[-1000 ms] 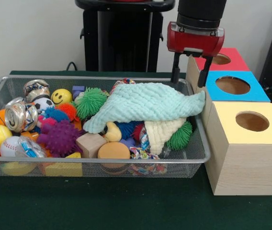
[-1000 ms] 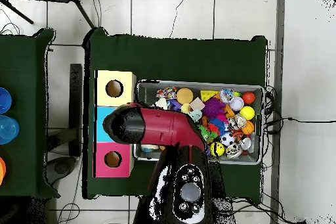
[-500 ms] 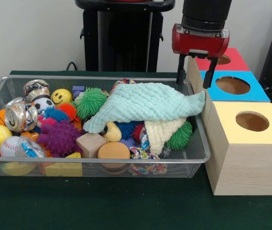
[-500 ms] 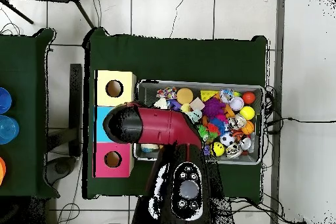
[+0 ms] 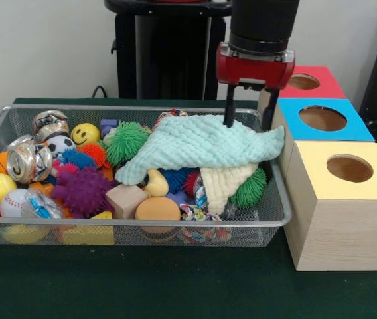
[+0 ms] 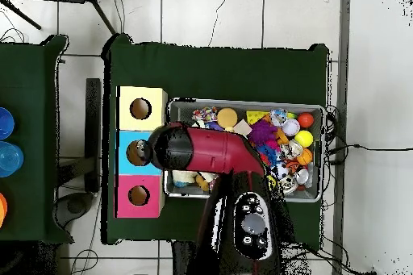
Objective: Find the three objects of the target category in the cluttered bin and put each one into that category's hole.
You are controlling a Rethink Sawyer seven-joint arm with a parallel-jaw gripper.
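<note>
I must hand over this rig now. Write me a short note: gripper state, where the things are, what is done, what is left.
Gripper: open and empty, fingers pointing down, just above the right end of the mint cloth, at the bin's far right corner.
Things: the cloth lies over the right half of the bin, on top of a cream cloth and spiky balls. Balls, a crushed can and wooden blocks fill the rest.
Boxes: red, blue and yellow holes stand right of the bin. An object is visible in the blue hole.
Done: nothing that can be confirmed.
Left: grasp the target objects and drop each in its hole.
</note>
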